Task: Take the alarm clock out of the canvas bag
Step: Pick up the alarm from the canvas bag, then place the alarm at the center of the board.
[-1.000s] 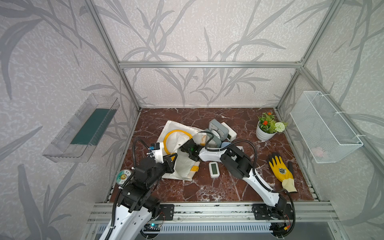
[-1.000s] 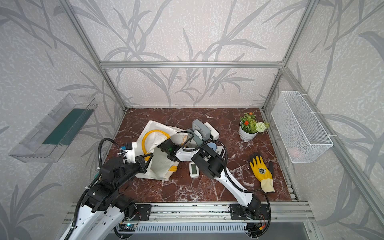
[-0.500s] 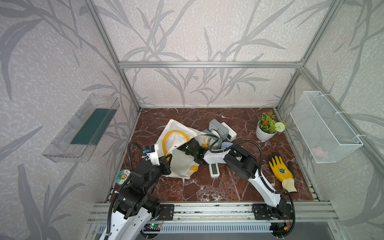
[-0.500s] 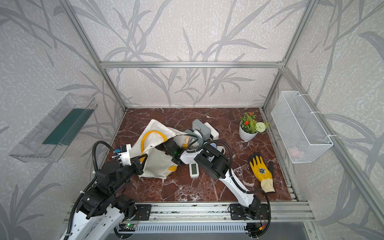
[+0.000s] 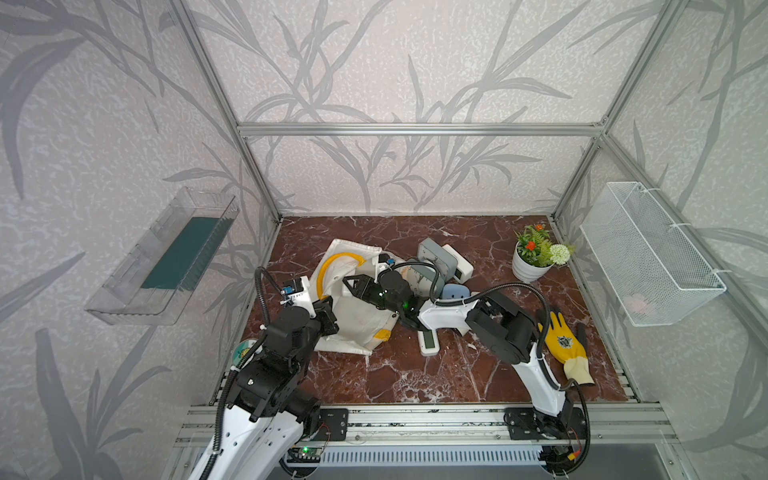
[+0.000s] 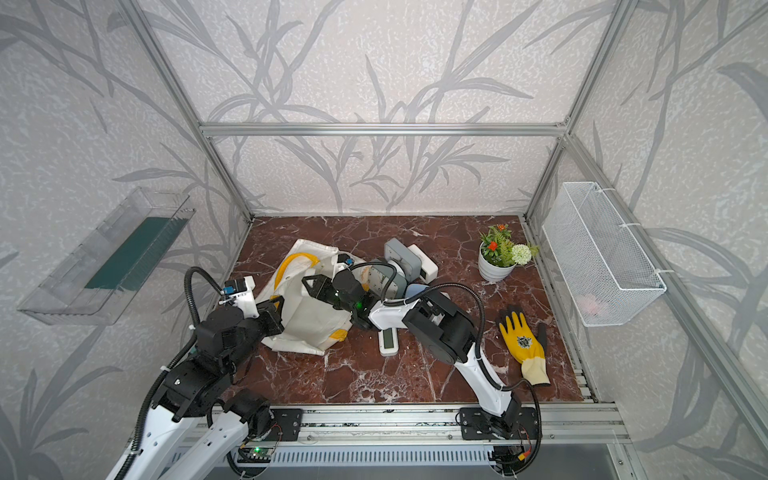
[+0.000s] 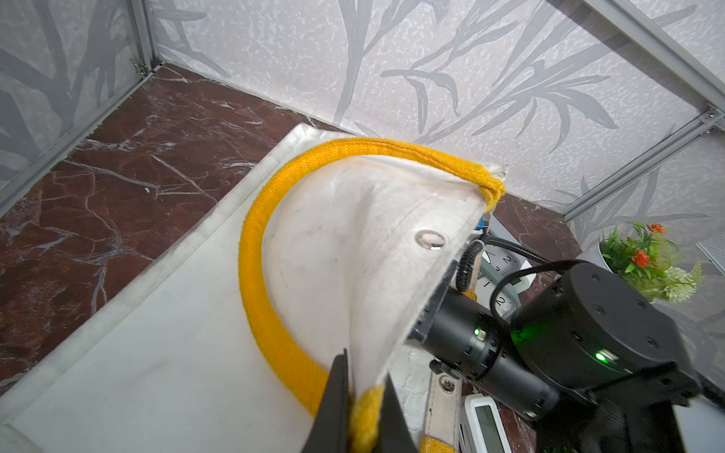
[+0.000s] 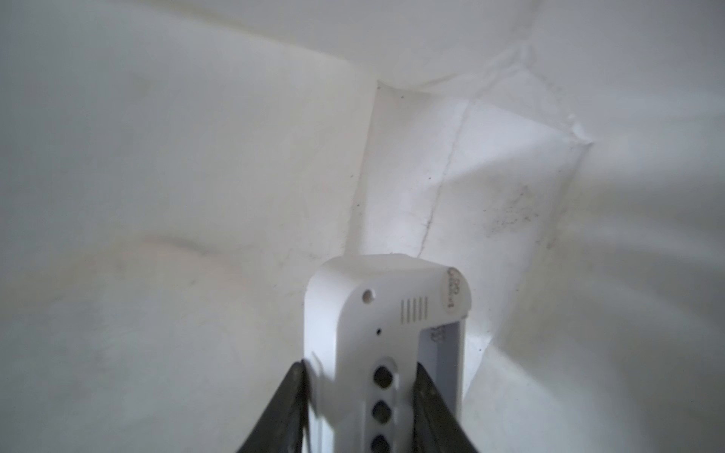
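My 2 arms share 1 build: white shells on the long links and chunky black cylinders at the joints. On my left arm [image 5: 291,328] a black ribbed cable [image 5: 266,282] runs to a small white camera block [image 5: 297,291] with a blue connector. My right arm [image 5: 503,328] has a white forearm link [image 5: 444,311] and its own black hose [image 5: 511,286]. Green lights [image 7: 600,356] glow on its black wrist housings, and the round cap is dotted with small screw holes. A silver screw [image 7: 445,382] sits in a white bracket. My left gripper [image 7: 365,368] has 2 thin, black, tapering fingers. My right gripper [image 8: 359,366] has the same dark wedges. Black base plates [image 5: 332,424] anchor me.
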Tool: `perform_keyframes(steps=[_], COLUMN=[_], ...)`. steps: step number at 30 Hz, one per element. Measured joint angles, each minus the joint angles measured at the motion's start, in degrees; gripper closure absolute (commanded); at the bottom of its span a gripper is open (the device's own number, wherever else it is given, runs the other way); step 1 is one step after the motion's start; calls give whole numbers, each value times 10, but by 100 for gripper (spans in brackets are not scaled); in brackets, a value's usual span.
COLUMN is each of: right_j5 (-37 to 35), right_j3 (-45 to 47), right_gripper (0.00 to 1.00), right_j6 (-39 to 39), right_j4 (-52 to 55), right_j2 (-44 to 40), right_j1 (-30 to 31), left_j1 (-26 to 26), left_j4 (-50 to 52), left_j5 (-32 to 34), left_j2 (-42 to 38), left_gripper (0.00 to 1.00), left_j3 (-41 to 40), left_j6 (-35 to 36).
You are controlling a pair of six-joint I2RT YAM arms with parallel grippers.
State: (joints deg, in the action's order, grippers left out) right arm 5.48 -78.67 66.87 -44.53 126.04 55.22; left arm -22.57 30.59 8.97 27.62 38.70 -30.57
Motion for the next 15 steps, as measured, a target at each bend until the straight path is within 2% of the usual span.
perform_keyframes(steps=[9, 15], right_j5=[91, 150], right_j3=[57, 86], right_gripper=[79, 79], right_j6=[-81, -172], right_j4=[74, 177], right_j2=[-183, -301], right_j1=[3, -2], left_j1=[3, 16], left_j4=[-1, -9], left_j5=[33, 36], left_j2=[52, 89], left_gripper=[100, 100], left_j3=[28, 50], left_j6=[5, 5])
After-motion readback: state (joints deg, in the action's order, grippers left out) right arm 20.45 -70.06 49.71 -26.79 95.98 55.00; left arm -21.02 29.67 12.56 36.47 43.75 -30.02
